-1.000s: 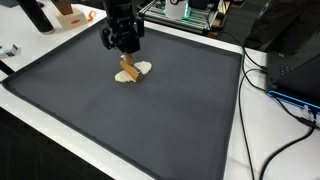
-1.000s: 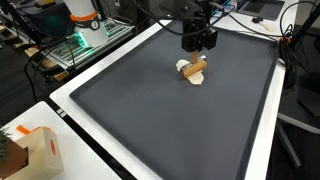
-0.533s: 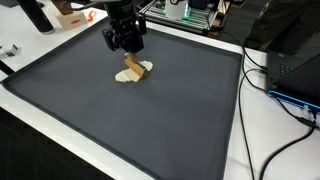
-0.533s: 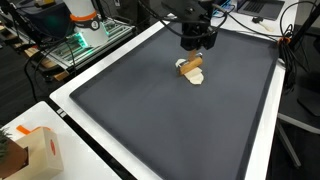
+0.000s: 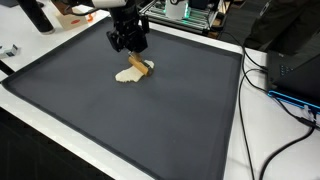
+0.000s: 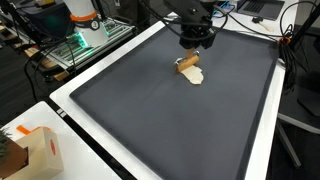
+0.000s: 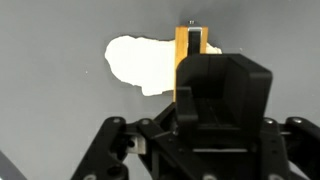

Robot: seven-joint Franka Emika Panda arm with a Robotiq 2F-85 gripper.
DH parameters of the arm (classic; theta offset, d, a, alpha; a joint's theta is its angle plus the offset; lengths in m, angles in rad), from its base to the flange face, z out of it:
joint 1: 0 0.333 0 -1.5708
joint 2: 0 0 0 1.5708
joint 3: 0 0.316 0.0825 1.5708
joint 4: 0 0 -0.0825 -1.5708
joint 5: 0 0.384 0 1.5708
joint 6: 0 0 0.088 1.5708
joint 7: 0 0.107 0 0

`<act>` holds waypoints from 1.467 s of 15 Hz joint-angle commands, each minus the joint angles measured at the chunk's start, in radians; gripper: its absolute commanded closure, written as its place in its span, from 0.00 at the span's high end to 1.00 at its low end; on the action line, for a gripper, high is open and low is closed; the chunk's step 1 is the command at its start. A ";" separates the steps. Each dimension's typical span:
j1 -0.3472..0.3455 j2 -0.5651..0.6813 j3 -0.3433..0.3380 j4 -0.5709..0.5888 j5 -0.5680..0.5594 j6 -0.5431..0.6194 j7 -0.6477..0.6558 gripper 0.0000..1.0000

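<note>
Dark grey mat [image 5: 120, 125] on the tabletop [image 5: 238, 110]: my tool [image 5: 131, 46] is clamped on the wooden block [image 5: 144, 68], its middle pinched so it lies on the edge of the flat cream-coloured piece [image 5: 127, 75]; they touch.

White desk [image 5: 240, 120] is being covered by a dark grey mat [image 5: 130, 125]. Black cables [image 5: 268, 88] are being draped over one edge; a cardboard box [image 6: 40, 150] is being kept at a corner.
</note>
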 commanded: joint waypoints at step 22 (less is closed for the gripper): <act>-0.001 -0.080 -0.025 -0.006 0.039 -0.142 0.074 0.19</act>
